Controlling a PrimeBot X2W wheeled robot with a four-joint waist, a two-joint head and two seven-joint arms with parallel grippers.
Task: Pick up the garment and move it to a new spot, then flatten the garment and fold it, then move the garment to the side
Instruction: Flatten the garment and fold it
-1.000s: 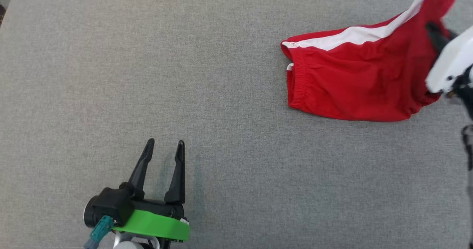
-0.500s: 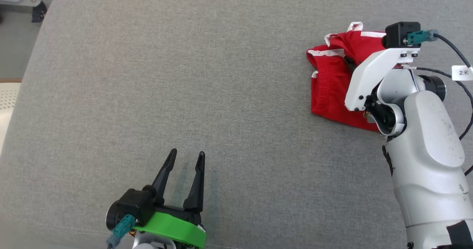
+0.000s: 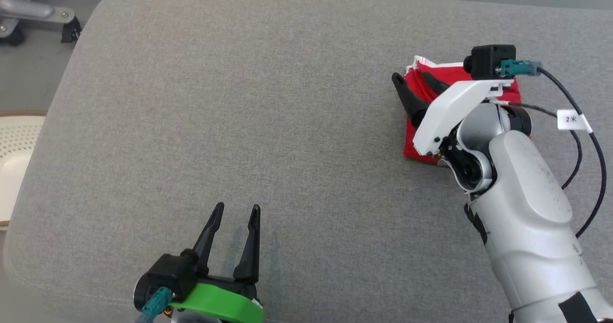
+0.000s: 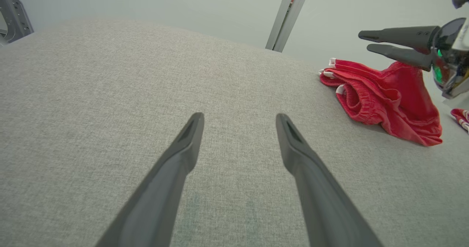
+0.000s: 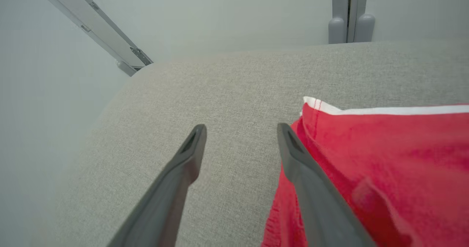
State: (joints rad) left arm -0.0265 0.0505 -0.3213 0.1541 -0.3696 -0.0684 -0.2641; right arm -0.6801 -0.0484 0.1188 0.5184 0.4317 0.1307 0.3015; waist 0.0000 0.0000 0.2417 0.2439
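Both claws released: left claw (image 3: pixel 238 206) idle, right claw (image 5: pixel 240 128) just over the red shorts (image 4: pixel 384 96), folded over at the far right of the bench (image 3: pixel 287 98). Flattening looks done; next the fold needs finishing, then the shorts go to the side.

A grey woven fabric covers the tabletop (image 3: pixel 287 121), whose far corner is rounded. Past its left edge lies a dull grey floor (image 3: pixel 28 74), with a metal bar (image 3: pixel 28 9) ending in a black foot (image 3: pixel 71 29) and a cream perforated surface (image 3: pixel 14 141) nearer by. Behind the tabletop stands a plain pale wall (image 5: pixel 220 12), crossed by a slanting grey strut (image 5: pixel 91 23) and an upright grey post (image 5: pixel 351 12). The light is soft and even
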